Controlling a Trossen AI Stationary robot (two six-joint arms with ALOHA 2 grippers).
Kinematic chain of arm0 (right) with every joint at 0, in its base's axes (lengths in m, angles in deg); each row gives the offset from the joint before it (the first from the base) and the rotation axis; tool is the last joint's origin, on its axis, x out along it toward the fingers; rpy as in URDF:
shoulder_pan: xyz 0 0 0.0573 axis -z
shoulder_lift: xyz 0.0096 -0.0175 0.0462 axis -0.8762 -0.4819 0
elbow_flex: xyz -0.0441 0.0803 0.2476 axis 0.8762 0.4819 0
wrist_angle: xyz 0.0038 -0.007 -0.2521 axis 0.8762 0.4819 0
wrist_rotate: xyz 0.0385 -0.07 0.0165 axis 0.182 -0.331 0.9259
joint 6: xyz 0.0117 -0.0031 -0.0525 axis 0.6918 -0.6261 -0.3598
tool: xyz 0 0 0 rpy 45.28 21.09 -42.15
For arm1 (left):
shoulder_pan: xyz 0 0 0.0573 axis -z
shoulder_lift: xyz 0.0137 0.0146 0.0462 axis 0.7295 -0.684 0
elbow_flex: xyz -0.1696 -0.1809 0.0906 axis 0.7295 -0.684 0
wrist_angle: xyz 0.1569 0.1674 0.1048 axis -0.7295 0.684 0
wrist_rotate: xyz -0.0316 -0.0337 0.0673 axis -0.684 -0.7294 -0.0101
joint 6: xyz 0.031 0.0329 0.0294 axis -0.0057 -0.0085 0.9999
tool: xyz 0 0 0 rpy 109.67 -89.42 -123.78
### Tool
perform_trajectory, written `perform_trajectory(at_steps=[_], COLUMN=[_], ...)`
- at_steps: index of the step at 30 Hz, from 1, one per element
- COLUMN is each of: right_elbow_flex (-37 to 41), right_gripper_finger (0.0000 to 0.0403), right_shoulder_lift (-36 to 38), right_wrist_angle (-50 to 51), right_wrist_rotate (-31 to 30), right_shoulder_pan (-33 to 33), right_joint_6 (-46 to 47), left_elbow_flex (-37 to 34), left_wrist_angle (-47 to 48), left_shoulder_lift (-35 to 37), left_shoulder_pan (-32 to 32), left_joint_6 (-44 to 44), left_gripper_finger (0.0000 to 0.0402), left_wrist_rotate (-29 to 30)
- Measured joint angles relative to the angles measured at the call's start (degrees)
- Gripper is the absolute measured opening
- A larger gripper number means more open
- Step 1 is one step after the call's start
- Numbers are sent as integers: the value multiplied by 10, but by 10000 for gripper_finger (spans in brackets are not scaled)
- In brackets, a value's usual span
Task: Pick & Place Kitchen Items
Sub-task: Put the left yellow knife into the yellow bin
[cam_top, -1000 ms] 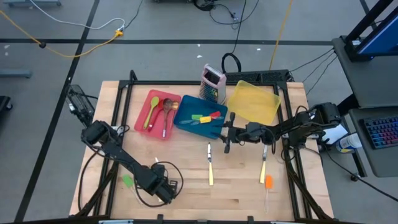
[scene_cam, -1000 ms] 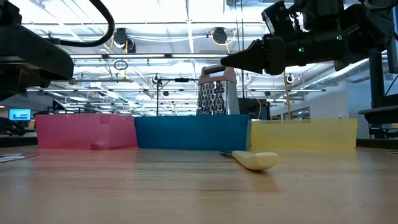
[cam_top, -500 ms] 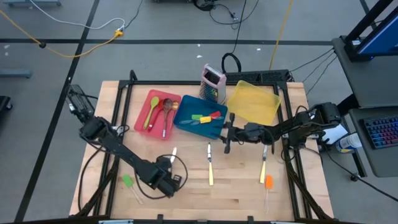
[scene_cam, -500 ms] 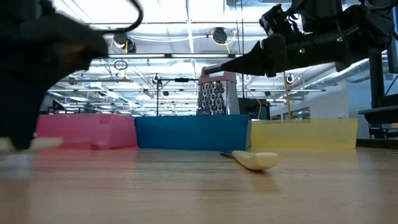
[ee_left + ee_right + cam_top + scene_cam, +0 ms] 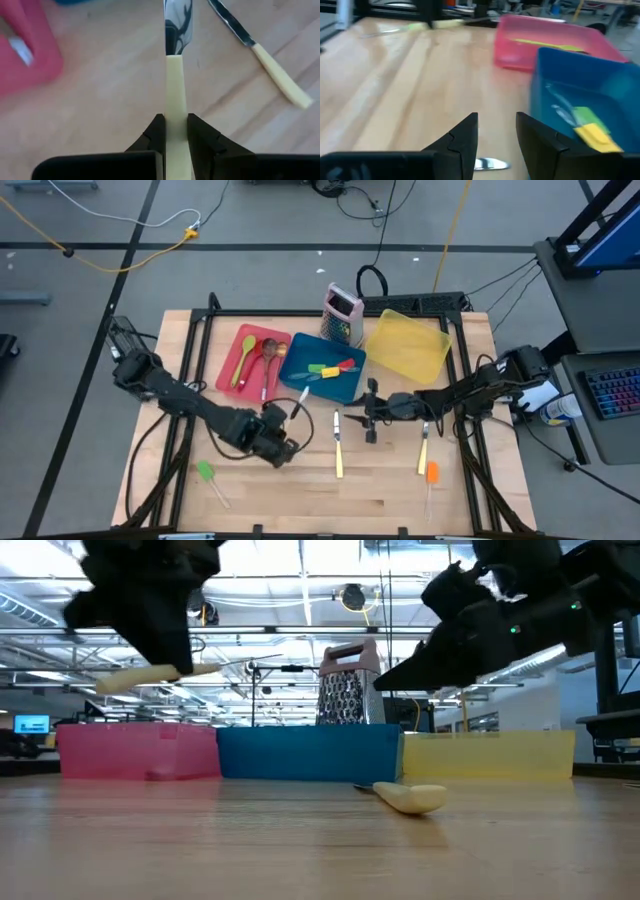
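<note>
My left gripper [image 5: 283, 423] [image 5: 175, 134] is shut on a pale-handled metal knife [image 5: 297, 402] [image 5: 165, 674], above the table just near the red tray [image 5: 252, 360] and blue tray [image 5: 345, 385]. My right gripper [image 5: 369, 423] [image 5: 495, 134] is open and tips down near the blue tray's right corner, above the blade of a second pale-handled knife [image 5: 338, 446] [image 5: 272, 70] lying flat. A third knife [image 5: 423, 448], an orange spatula [image 5: 431, 473] and a green spatula [image 5: 205, 471] lie on the wood. Spoons and spatulas lie in the red and blue trays. My left gripper pinches the knife's pale handle [image 5: 175, 117] between its two fingers [image 5: 157, 135], which lie along the handle. The blade [image 5: 177, 25] sticks straight out ahead, toward the blue tray. The knife is lifted clear of the table and roughly level [image 5: 140, 678].
The yellow tray [image 5: 407, 343] sits at the far right, and the metal box grater with the pink top [image 5: 342, 313] stands behind the blue tray. Bare wood stretches along the near edge [image 5: 330, 505]. Black frame rails run along the table's sides.
My left gripper has travelled from near the table's near edge toward the trays, rising as it went. The knife it holds has gone from table level to lifted clear, blade toward the blue tray. My right gripper has shifted slightly toward the near edge and tipped downward.
</note>
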Motion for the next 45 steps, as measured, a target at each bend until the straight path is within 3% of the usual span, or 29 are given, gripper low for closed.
perform_trajectory(at_steps=[5, 18, 21, 27, 31, 38, 42, 45], right_elbow_flex=[0, 0, 0, 0, 0, 0, 0, 0], right_gripper_finger=[125, 125, 125, 125, 125, 125, 125, 125], right_shoulder_lift=[0, 0, 0, 0, 0, 0, 0, 0], right_wrist_angle=[2, 98, 94, 36, -70, -295, -309, -289], right_wrist_rotate=[0, -13, -77, -270, -319, -254, -115, -70], right_shoulder_pan=[-36, -143, -169, -192, -186, -138, -98, -73], right_joint_6=[32, 187, 186, 159, 86, -60, -47, -6], left_elbow_flex=[0, 0, 0, 0, 0, 0, 0, 0], left_wrist_angle=[-38, -282, -326, -402, -445, -470, -477, -491], left_shoulder_lift=[0, 1, 1, 1, 1, 1, 1, -3], left_shoulder_pan=[-40, -136, -149, -154, -151, -147, -141, -136], left_joint_6=[117, 489, 560, 655, 701, 743, 752, 761], left_gripper_finger=[40, 47, 46, 48, 49, 50, 51, 51], left_wrist_rotate=[0, -40, -40, -40, -52, -66, -68, -67])
